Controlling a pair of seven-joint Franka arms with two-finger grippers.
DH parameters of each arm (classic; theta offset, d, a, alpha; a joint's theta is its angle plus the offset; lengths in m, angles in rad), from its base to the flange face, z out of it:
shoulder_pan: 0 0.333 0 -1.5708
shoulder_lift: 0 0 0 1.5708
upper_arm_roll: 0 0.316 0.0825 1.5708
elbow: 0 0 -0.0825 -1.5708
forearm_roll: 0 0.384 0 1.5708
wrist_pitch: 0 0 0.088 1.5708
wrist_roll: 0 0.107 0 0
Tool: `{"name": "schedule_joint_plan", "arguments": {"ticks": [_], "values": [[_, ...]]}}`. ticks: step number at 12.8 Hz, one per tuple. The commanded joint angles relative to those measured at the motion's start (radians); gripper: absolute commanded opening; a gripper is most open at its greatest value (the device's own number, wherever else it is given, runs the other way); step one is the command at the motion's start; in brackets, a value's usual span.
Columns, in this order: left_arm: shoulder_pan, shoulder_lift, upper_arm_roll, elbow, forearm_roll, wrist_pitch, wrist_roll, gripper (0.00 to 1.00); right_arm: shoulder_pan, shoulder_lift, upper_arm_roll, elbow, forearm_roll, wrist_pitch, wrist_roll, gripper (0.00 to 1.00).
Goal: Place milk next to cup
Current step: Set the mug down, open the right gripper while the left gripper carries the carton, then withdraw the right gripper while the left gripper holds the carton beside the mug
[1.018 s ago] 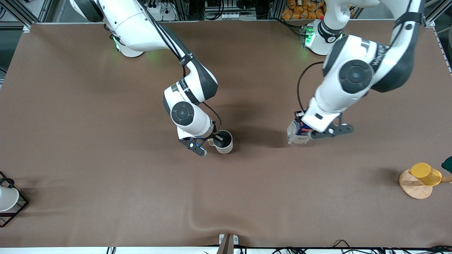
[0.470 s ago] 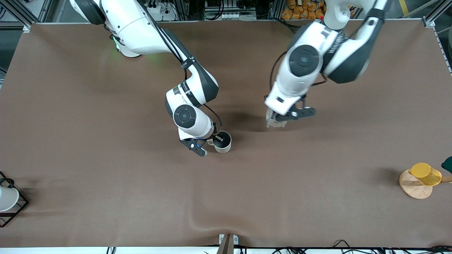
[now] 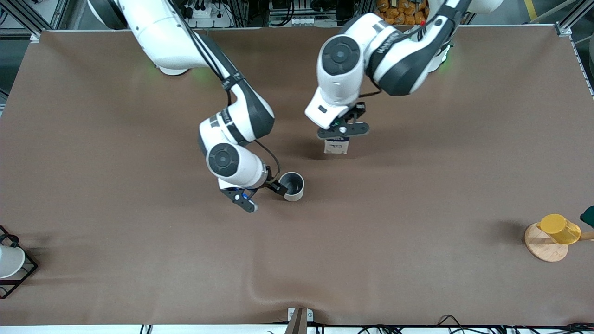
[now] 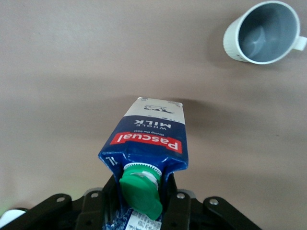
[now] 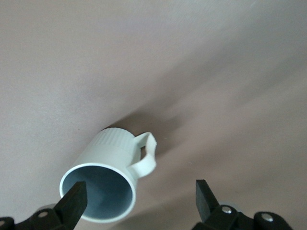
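Near the table's middle, the milk is clamped by the left gripper, while the cup is released by the right gripper, fingers spread wide.

- Milk: dark blue carton, green cap, gripped at its top by the left pincer.
- Cup: beige mug, upright on the bench, nearer the camera.

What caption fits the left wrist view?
Left gripper holds the milk above the brown table, the empty cup standing apart.
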Motion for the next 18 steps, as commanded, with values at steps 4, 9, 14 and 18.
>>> {"name": "schedule_joint_plan", "arguments": {"ticks": [4, 9, 14, 18], "values": [[-0.064, 0.159, 0.011, 0.182, 0.02, -0.018, -0.106, 0.4, -0.2, -0.15, -0.014, -0.009, -0.019, -0.309, -0.397, 1.0], [-0.109, 0.239, 0.015, 0.26, 0.02, -0.015, -0.112, 0.4, -0.338, -0.218, -0.037, -0.011, -0.209, -0.315, -0.689, 1.0], [-0.124, 0.302, 0.029, 0.301, 0.021, 0.023, -0.106, 0.4, -0.455, -0.28, -0.037, -0.011, -0.206, -0.341, -0.916, 1.0], [-0.124, 0.311, 0.029, 0.303, 0.021, 0.06, -0.086, 0.4, -0.452, -0.397, -0.037, -0.021, -0.215, -0.367, -0.916, 1.0]]}}
